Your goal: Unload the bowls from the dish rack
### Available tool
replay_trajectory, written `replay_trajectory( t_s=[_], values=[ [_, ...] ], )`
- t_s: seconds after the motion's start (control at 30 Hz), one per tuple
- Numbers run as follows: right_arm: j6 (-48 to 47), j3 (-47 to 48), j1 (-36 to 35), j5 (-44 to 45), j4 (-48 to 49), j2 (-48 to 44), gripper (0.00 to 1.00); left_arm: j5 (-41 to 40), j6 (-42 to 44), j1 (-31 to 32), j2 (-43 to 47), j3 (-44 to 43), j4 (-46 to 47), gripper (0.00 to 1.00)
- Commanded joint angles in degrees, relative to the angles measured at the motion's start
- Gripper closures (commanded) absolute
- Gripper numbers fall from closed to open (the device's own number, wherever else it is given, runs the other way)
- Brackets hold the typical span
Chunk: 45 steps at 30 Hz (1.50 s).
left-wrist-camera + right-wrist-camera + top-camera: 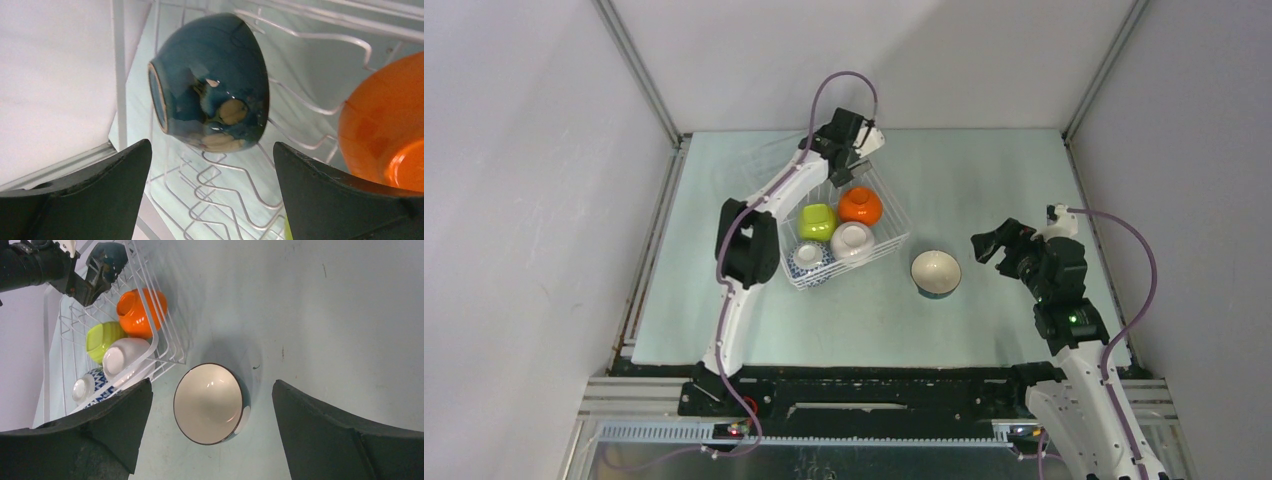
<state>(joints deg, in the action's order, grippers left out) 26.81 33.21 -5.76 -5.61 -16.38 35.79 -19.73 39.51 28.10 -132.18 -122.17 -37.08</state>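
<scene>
The white wire dish rack [896,238] sits mid-table. It holds an orange bowl [860,205], a lime green bowl [817,221], a white bowl [852,240] and a blue-and-white patterned bowl [809,260]. At the rack's far end a dark blue-green bowl [210,82] rests on its side on the tines, just ahead of my open left gripper [212,150], which holds nothing. A teal-and-white bowl [936,272] with a cream inside stands upright on the table right of the rack. My right gripper [212,390] hovers open above and to its right, with nothing in it.
The table is a pale green mat [984,170] walled in by white panels on the left, back and right. The left arm [749,240] reaches along the rack's left side. A metal rail [874,385] runs along the near edge.
</scene>
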Motion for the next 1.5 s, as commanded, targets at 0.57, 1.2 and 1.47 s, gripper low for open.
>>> replay_trajectory(
  t_s=[0.57, 1.2, 1.47],
  values=[
    [-1.9, 2.2, -0.5, 1.2, 2.6, 0.5, 0.02, 1.7, 4.1, -2.3, -6.2, -8.6, -0.3, 0.0],
    [-1.8, 2.3, -0.5, 0.8, 3.1, 0.1, 0.02, 3.7, 5.8, -3.6, -7.2, -11.4, 1.2, 0.03],
    [-1.8, 2.2, -0.5, 0.9, 3.0, -0.7, 0.02, 6.2, 7.7, -3.6, -8.1, -11.7, -2.1, 0.01]
  ],
)
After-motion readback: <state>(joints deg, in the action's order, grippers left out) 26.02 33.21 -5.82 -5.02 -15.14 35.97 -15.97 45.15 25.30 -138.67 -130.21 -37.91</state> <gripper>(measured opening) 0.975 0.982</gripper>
